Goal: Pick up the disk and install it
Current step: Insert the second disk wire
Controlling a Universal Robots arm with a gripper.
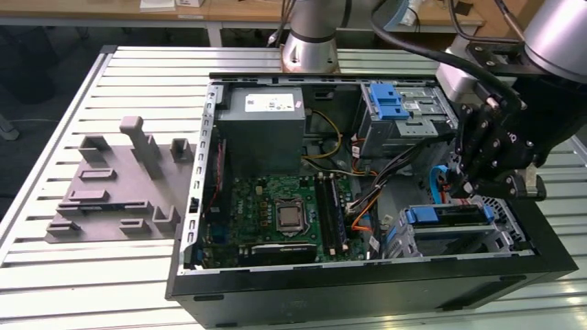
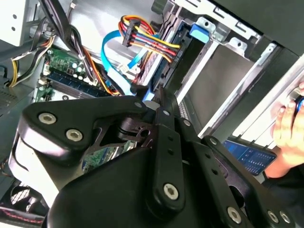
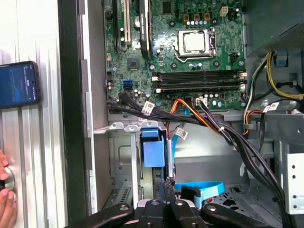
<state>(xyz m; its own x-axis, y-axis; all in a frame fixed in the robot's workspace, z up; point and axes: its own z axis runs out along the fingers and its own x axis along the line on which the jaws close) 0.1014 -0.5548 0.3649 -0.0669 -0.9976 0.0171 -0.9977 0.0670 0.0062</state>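
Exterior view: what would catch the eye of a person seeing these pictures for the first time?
First, the open computer case on the slatted table, its green motherboard exposed. Then the black gripper hanging over the drive bay at the exterior view's right, beside the blue-framed disk. In the first wrist view, a phone lies on the table beside the case.

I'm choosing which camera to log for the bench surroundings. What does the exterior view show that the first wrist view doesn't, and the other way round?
Exterior view's own: the grey block fixture on the slatted table at the exterior view's left, the grey power supply box and the arm's base.
First wrist view's own: a phone lying on the table slats outside the case, and a person's fingers nearby.
Shared: the motherboard, the blue tab on the lower drive bay, and the gripper at that bay.
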